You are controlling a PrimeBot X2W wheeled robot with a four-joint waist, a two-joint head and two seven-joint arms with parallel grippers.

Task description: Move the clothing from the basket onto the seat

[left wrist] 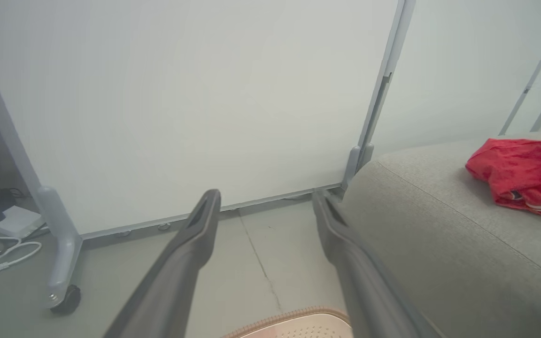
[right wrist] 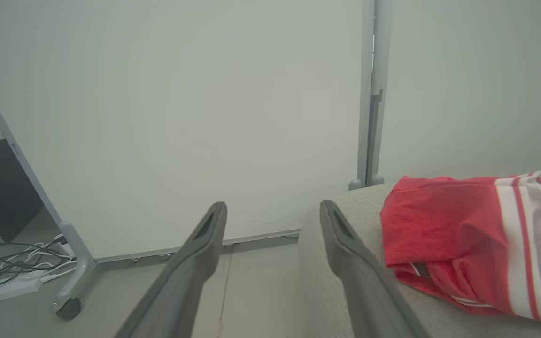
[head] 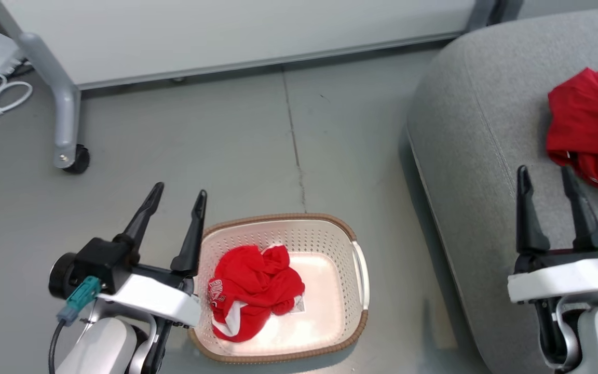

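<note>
A crumpled red jersey point(head: 252, 293) with white trim and lettering is lying bunched in the left half of the cream perforated basket point(head: 330, 241). The basket is sitting on the grey floor point(head: 226, 145) near the grey seat point(head: 475, 130), where a second red garment point(head: 587, 127) with white stripes is lying heaped. The left hand point(head: 180, 188) is hovering at the basket's left rim and the right hand point(head: 544, 169) over the seat's edge, both spread and empty, while a wheeled panel stand point(head: 65, 119) and white cables point(head: 3, 98) are lying well apart at far left.
</note>
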